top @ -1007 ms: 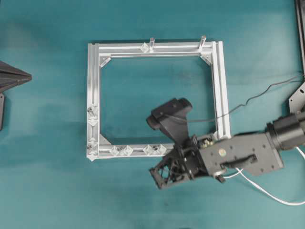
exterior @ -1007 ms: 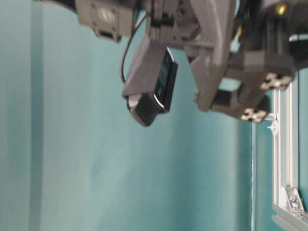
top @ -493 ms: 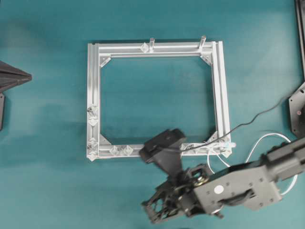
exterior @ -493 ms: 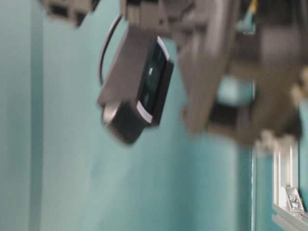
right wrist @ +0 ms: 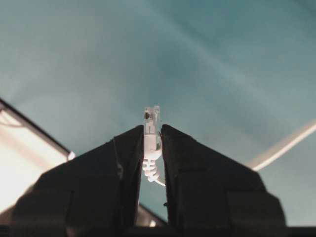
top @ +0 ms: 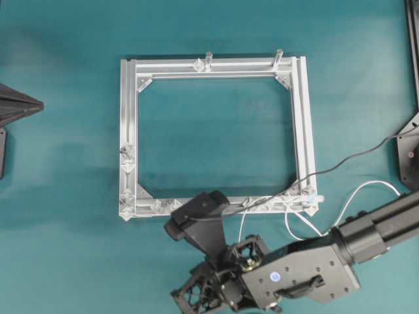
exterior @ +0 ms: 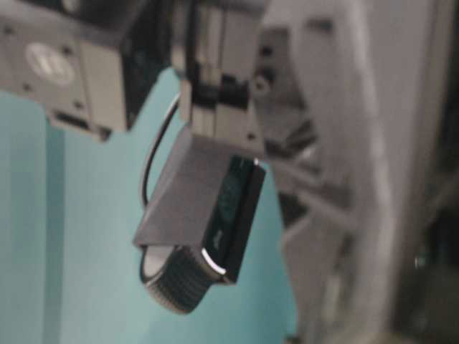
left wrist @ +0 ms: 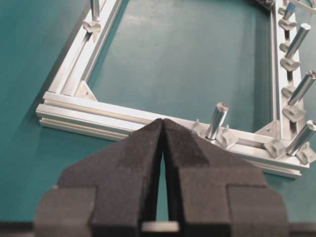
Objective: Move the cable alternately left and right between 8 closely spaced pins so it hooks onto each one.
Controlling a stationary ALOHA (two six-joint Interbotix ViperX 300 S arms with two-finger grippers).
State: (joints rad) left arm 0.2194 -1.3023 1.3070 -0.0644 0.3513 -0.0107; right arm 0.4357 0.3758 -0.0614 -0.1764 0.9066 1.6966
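A teal table (top: 72, 261) fills the overhead view, a square silver frame (top: 128, 131) at its centre. The right gripper (right wrist: 152, 136), at the bottom edge below the frame, is clamped narrowly on the plug (right wrist: 151, 123) of the white cable (top: 357, 193), which loops at lower right to the frame's lower right corner. The left gripper (left wrist: 162, 129), pads together, holds nothing. Small metal pins (top: 127, 160) dot the frame's left rail.
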